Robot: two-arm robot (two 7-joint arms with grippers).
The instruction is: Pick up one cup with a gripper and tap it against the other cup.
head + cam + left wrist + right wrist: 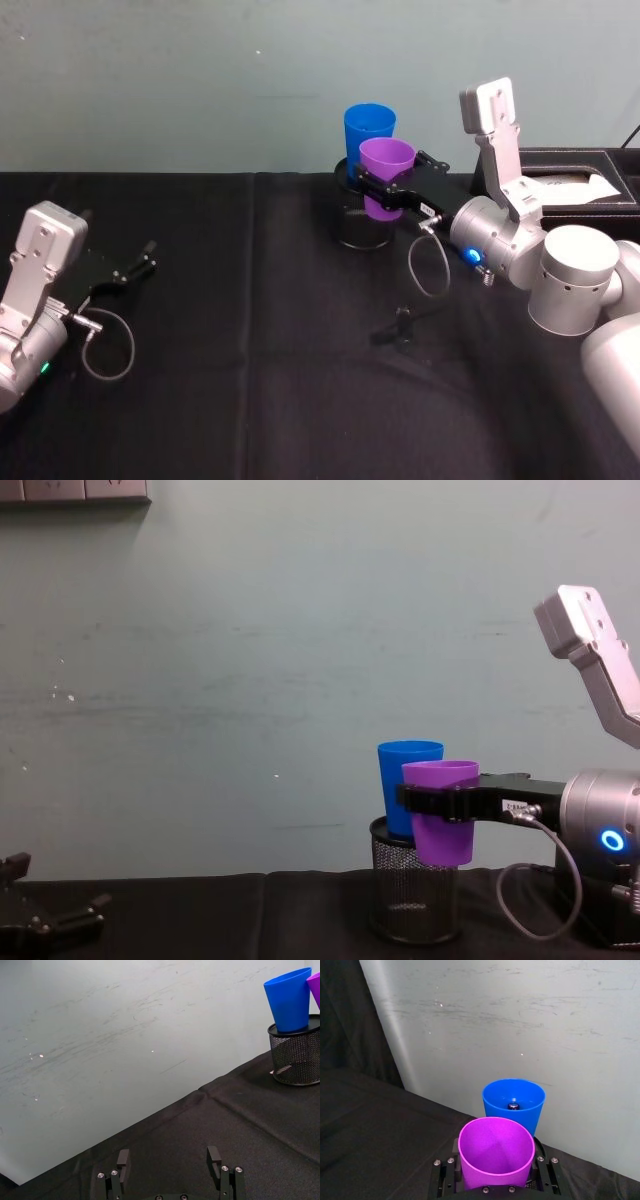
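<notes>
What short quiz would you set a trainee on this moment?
1. Which gripper holds the purple cup?
2. True or false: the left gripper is shut on a cup.
3. The blue cup rests on: A the black cloth; B the black mesh pen holder; C the tissue box.
Key: 1 the right gripper, clamped round it and lifted; 2 false, it is open and empty; 3 B.
</notes>
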